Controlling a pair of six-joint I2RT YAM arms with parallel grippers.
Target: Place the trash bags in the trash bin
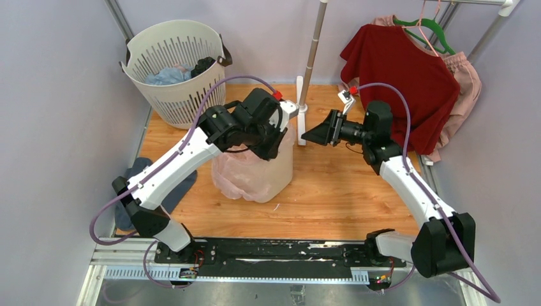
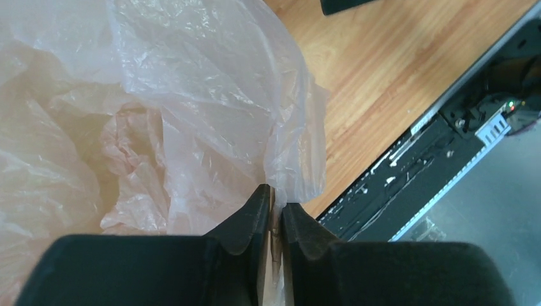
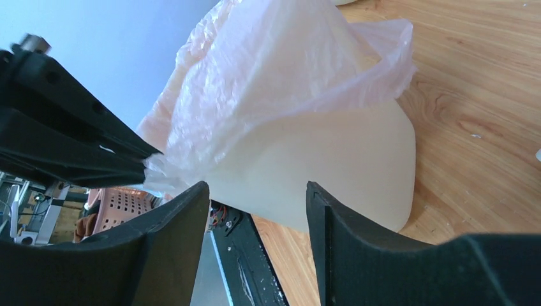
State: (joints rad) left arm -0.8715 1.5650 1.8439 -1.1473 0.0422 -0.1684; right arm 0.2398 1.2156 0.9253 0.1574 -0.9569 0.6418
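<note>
Left wrist view: the left gripper (image 2: 275,207) clamps an edge of the pink bag (image 2: 191,95), draping it over the beige bin (image 3: 332,166), probably to line it. Just right, the right gripper (image 3: 255,189) hovers, jaws apart, seemingly ready for the opposite edge.

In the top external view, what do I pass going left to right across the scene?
White slotted basket → trash bin, draped with the trash bag → right gripper → red shirt.
</note>
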